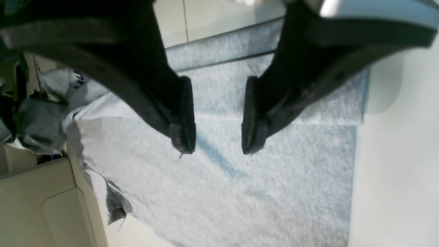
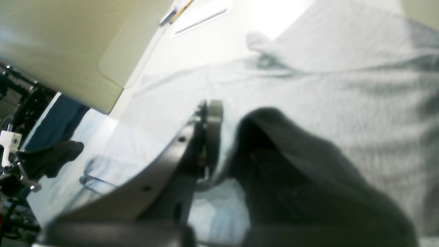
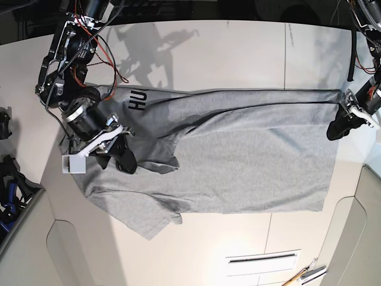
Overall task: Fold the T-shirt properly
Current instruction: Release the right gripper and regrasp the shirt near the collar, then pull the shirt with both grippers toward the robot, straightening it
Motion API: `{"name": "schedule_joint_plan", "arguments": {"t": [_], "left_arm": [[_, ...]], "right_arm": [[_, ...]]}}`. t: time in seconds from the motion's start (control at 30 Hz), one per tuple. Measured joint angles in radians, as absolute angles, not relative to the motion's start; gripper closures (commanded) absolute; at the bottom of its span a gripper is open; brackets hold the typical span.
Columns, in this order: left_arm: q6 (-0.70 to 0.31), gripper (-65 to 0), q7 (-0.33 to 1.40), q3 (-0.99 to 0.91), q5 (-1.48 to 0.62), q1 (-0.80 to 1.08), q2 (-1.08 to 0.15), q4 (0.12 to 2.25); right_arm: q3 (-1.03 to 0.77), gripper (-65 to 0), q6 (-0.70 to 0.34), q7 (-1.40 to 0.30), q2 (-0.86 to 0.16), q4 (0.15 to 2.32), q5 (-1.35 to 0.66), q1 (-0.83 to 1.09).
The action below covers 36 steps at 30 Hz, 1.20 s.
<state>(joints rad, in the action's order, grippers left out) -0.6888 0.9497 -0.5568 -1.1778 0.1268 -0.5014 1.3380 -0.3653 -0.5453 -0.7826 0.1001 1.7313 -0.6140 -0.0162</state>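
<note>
The T-shirt [image 3: 238, 161] lies spread across the table [image 3: 238, 53], mostly flat, bunched at the collar end where black letters show. It looks light, soft and floppy, so it'll sag and crease wherever it's lifted. Best bet is pinching hems or corners. The right end effector [image 3: 122, 156] is clamped on a fold there. Farther off, the left end effector [image 1: 217, 118] hangs over the hem, jaws apart, empty.

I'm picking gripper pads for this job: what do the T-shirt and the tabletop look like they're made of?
The T-shirt looks like a soft heathered grey knit, probably cotton: speckled matte weave, limp folds. The tabletop looks like a smooth, hard cream laminate or painted board with a slight sheen: it throws back glare and crisp shadows.
</note>
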Motion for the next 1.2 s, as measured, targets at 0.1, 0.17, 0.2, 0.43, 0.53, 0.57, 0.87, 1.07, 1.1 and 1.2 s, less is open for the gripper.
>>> {"name": "schedule_joint_plan", "arguments": {"t": [0.1,0.17,0.2,0.43,0.53,0.57,0.87,1.07,1.1,1.2], "left_arm": [[-0.689,-25.8,0.95,-0.557,-1.174,0.127,-0.501,1.338],[-0.689,-25.8,0.95,-0.557,-1.174,0.127,-0.501,1.338],[-0.689,-25.8,0.95,-0.557,-1.174,0.127,-0.501,1.338],[-0.689,-25.8,0.95,-0.557,-1.163,0.127,-0.501,1.338],[-0.689,-25.8,0.95,-0.557,-1.163,0.127,-0.501,1.338],[-0.689,-25.8,0.95,-0.557,-1.163,0.127,-0.501,1.338],[-0.689,-7.0,0.961,-0.546,-1.143,0.127,-0.501,1.338],[-0.688,-0.6,0.944,-0.416,-0.977,0.128,-0.501,1.39],[-0.688,0.0,0.923,-0.385,-0.923,0.127,-0.501,1.414],[-0.694,0.0,0.836,-0.303,-0.738,0.127,-0.501,1.465]], "right_arm": [[-0.365,-1.4,-0.546,-0.782,0.099,1.731,-0.612,-0.043],[-0.365,-9.0,-0.547,-0.781,0.096,1.731,-0.611,-0.062],[-0.365,-12.8,-0.547,-0.78,0.091,1.731,-0.611,-0.07],[-0.365,-23.6,-0.545,-0.779,0.045,1.731,-0.548,-0.092],[-0.365,-23.6,-0.543,-0.779,0.034,1.731,-0.522,-0.092],[-0.365,-23.5,-0.543,-0.779,0.031,1.731,-0.513,-0.092],[-0.382,0.0,-0.543,-0.918,0.0,1.731,-0.496,-0.091],[-0.397,0.0,-0.548,-0.937,0.0,1.731,-0.493,-0.062],[-0.399,0.0,-0.551,-0.937,0.0,1.731,-0.489,-0.054],[-0.399,0.0,-0.554,-0.936,0.0,1.732,-0.404,-0.031]]}}
